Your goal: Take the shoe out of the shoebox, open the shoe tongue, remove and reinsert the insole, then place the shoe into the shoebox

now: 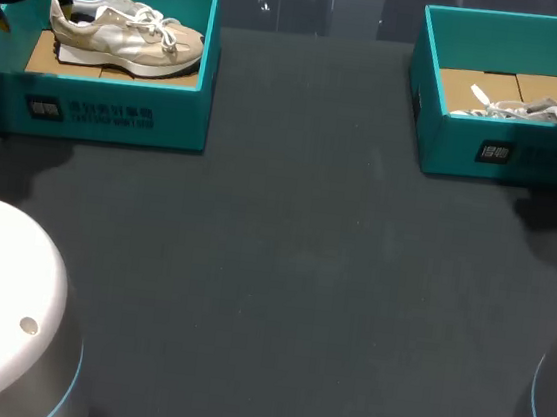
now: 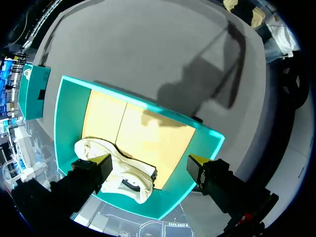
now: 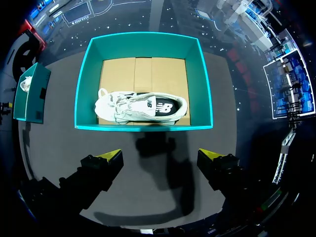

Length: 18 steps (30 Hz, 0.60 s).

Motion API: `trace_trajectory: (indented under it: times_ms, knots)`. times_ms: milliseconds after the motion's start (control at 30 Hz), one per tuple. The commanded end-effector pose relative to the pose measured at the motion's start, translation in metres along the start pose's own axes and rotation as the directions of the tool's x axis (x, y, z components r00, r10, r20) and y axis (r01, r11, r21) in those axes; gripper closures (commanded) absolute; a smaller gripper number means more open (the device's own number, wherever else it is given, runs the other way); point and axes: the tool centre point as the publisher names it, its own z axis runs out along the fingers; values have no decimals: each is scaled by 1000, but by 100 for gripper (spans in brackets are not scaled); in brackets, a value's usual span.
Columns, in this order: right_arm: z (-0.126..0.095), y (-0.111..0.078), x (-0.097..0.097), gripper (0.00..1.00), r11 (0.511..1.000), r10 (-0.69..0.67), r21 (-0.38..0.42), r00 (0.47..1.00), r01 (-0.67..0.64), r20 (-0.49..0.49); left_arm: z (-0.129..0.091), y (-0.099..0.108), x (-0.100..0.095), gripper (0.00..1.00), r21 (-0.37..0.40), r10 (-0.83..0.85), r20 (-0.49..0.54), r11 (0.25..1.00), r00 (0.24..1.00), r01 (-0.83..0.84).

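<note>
- My left pincer (image 2: pixel 149 160) is spread wide over the left shoebox (image 2: pixel 66 123). One yellow tip is right by the heel of the beige shoe (image 2: pixel 126 175), the other is out at the box wall.
- That shoe sits upright on the cardboard inside the box.
- My right pincer (image 3: pixel 160 155) is wide too and holds nothing. The right shoebox (image 3: pixel 143 42) is ahead of it, with the white shoe (image 3: pixel 143 106) lying inside.

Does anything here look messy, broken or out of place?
Nothing stands out. The left shoe lies in the left box, the right shoe in the right box. Its laces trail loose, nothing more.
</note>
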Motion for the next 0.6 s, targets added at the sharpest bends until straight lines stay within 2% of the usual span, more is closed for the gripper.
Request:
trace_trajectory:
  times_ms: [33, 267, 333, 600]
  knots:
    - [0, 0, 0, 0, 1000, 0, 0, 1000, 0, 0, 6, 59, -7, 0, 48, 23, -12, 999, 1000, -23]
    - [0, 0, 0, 0, 1000, 0, 0, 1000, 0, 0, 10, 99, -5, 0, 44, 173, -20, 984, 985, -172]
    - [0, 0, 0, 0, 1000, 0, 0, 1000, 0, 0, 9, 110, -3, 0, 10, 186, -33, 983, 982, -185]
    - [0, 0, 0, 0, 1000, 0, 0, 1000, 0, 0, 9, 110, -3, 0, 10, 186, -33, 983, 982, -185]
